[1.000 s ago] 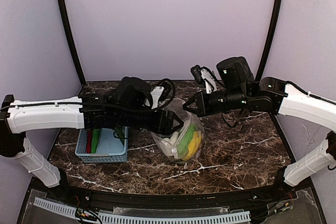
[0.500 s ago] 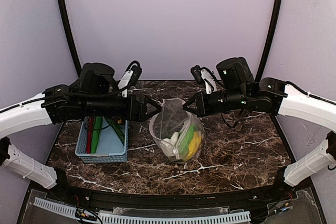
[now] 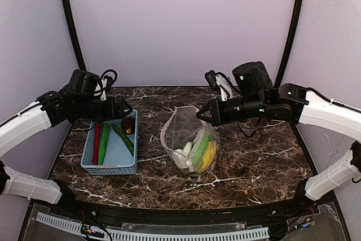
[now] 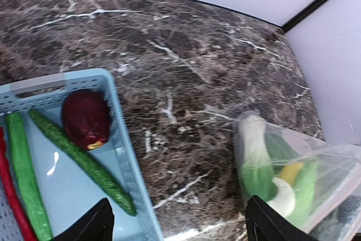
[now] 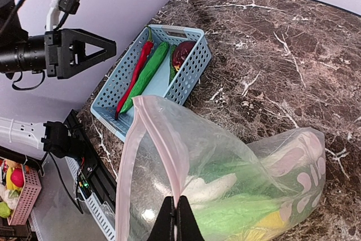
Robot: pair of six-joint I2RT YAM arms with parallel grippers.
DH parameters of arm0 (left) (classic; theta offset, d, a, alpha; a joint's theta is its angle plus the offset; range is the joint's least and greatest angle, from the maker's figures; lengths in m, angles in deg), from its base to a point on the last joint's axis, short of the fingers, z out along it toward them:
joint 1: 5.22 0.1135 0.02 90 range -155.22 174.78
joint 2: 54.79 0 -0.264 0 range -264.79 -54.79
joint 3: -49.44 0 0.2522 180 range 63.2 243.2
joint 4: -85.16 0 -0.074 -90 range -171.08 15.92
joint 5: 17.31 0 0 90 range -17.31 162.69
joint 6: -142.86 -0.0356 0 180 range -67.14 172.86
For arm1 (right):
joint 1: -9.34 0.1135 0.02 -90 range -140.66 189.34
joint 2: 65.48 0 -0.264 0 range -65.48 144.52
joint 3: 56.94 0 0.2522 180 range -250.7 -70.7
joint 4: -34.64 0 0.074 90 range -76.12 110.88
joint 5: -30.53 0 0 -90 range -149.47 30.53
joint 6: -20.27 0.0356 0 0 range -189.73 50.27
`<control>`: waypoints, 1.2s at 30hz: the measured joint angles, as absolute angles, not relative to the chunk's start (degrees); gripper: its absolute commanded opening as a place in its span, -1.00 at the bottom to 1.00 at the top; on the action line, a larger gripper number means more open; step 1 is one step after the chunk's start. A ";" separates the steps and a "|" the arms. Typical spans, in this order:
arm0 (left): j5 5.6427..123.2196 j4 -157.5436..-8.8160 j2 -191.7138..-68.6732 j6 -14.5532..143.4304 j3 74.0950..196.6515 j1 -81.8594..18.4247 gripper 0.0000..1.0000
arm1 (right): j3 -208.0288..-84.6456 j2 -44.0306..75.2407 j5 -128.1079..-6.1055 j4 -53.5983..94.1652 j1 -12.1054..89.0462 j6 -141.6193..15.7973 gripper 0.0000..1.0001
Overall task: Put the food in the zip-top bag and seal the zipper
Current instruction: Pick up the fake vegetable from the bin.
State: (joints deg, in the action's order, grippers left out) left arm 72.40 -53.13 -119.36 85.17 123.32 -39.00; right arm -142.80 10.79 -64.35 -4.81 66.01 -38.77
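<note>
Zipper [image 5: 163,150] pinched by right hand [image 5: 176,213]: clear only from right wrist.

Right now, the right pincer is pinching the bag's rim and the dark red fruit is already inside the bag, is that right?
Not quite. The right pincer does pinch the bag by its rim, but the dark red fruit lies in the blue basket, not in the bag. The left wrist view shows it.

Bright, even light, soft shadows, sharp focus, slight wide-angle bending.
</note>
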 measured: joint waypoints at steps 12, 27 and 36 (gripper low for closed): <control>83.48 -43.69 -120.57 79.51 115.85 -26.67 0.28 | -142.80 10.79 -64.37 -4.81 66.01 -38.79 -1.00; 94.32 -48.08 -133.83 74.20 115.02 -23.37 -0.13 | -142.80 10.79 -64.33 -4.88 66.01 -39.03 -1.00; 97.77 -54.18 -140.46 71.40 115.02 -22.74 -0.25 | -143.06 10.79 -64.13 -5.08 66.01 -39.25 -1.00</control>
State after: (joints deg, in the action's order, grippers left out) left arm 97.77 -54.18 -140.46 71.40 115.02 -22.74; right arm -143.06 10.79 -64.13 -5.08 66.01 -39.25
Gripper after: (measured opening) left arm 0.385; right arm 0.006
